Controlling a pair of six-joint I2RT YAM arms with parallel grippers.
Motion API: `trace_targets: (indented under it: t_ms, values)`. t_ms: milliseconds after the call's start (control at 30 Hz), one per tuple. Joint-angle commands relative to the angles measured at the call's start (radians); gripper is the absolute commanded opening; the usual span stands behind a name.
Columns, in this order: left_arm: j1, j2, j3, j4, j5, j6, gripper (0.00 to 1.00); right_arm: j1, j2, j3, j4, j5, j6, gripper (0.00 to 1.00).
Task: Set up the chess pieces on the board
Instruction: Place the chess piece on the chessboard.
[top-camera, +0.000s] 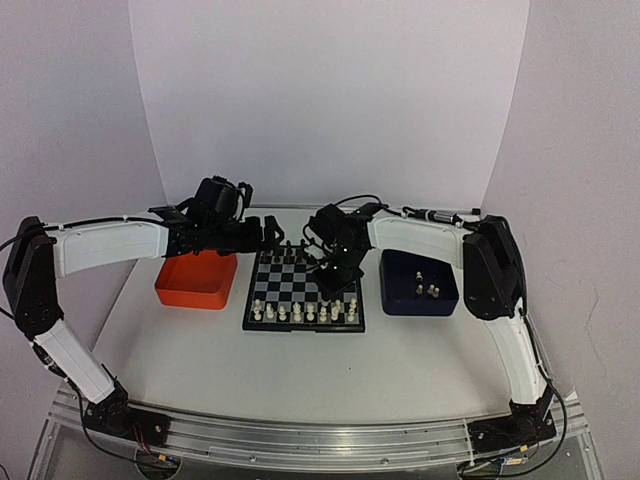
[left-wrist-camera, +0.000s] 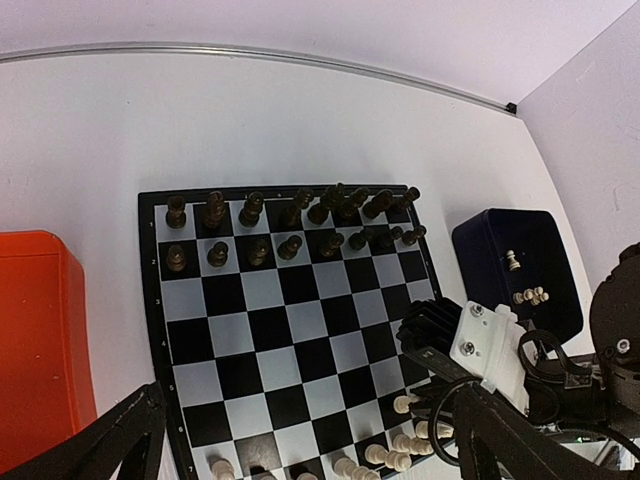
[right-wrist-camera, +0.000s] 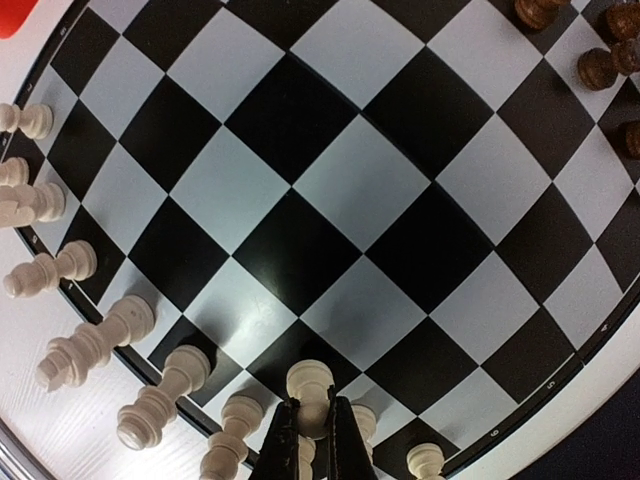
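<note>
The board (top-camera: 290, 288) lies mid-table, black chessmen (left-wrist-camera: 290, 215) filling its two far rows. Cream-white chess pieces (top-camera: 300, 312) stand along its near rows, also seen in the right wrist view as chess pieces (right-wrist-camera: 95, 345) at the edge. My right gripper (right-wrist-camera: 313, 408) is shut on a cream pawn (right-wrist-camera: 312, 378) over a dark square by the near right rows; whether the pawn touches the board I cannot tell. In the top view the right gripper (top-camera: 336, 284) points down there. My left gripper (top-camera: 268, 232) hovers open above the board's far left corner, its fingers (left-wrist-camera: 105, 445) holding nothing.
An orange tray (top-camera: 196, 281) sits left of the board. Right of it a dark blue tray (top-camera: 395, 285) holds a few white pieces (top-camera: 430, 290). White walls close in behind and on both sides. The two arms nearly meet over the board's far edge.
</note>
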Motion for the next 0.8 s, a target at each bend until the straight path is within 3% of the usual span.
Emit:
trace_targets:
  t_ms: [0, 433, 533, 767]
  values:
    - [0.005, -0.013, 0.020, -0.009, -0.014, 0.005, 1.00, -0.001, 0.006, 0.030, -0.041, -0.029, -0.010, 0.00]
    - [0.005, 0.003, 0.018, 0.006, 0.007, 0.004, 1.00, 0.000, 0.054, 0.056, -0.041, -0.034, 0.024, 0.00]
    - [0.005, 0.002, 0.015, 0.007, 0.004, 0.002, 1.00, 0.000, 0.055, 0.058, -0.040, -0.048, 0.034, 0.04]
    - [0.005, -0.008, 0.007, 0.009, 0.010, 0.001, 1.00, -0.002, 0.008, 0.050, -0.041, -0.019, 0.038, 0.29]
